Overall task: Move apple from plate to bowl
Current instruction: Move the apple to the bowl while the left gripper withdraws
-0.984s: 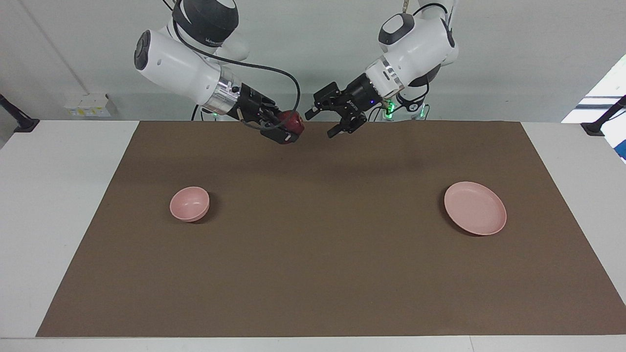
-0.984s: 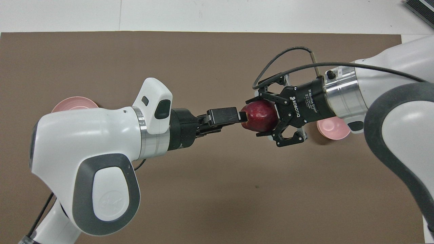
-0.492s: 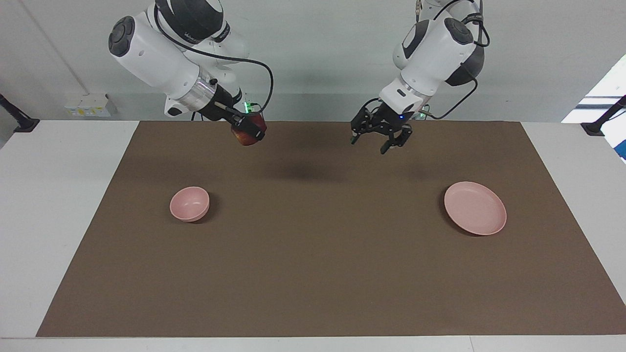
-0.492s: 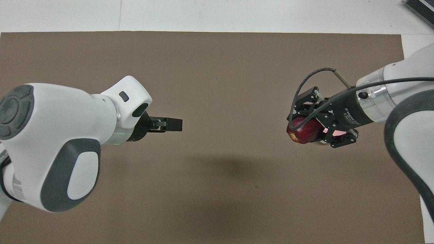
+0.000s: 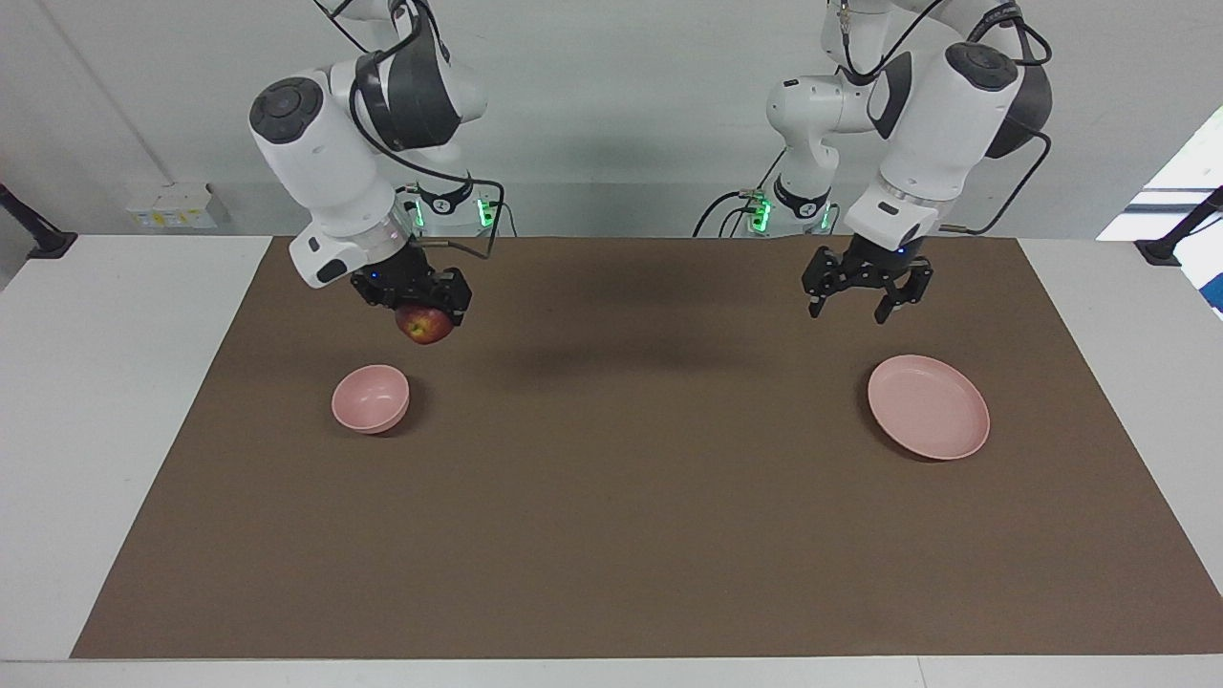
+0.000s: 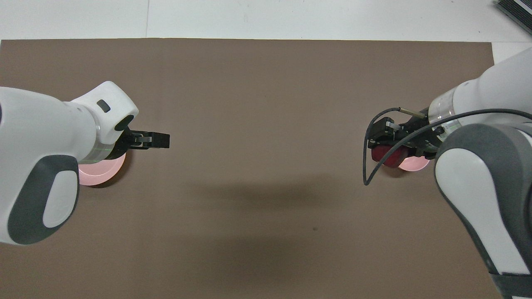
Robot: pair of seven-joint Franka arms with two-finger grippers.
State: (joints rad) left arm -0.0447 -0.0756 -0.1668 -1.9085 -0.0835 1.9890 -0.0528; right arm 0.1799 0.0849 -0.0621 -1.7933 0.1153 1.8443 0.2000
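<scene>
The dark red apple (image 5: 426,328) hangs in the air, and my right gripper (image 5: 423,311) is shut on it from above. It is over the mat just beside the rim of the small pink bowl (image 5: 371,397), which stands empty. In the overhead view the apple (image 6: 385,155) and the right gripper (image 6: 384,146) cover part of the bowl (image 6: 417,163). The flat pink plate (image 5: 928,406) lies empty toward the left arm's end. My left gripper (image 5: 847,311) hangs open and empty over the mat beside the plate. From overhead the left gripper (image 6: 160,140) and its arm hide much of the plate (image 6: 99,175).
A brown mat (image 5: 631,497) covers most of the white table (image 5: 105,401). Only the bowl and the plate stand on it. A black cable (image 6: 368,166) loops down from the right wrist.
The two grippers have parted from the middle. The right one carried the apple down toward the bowl; the left one, open, swung away to beside the plate.
</scene>
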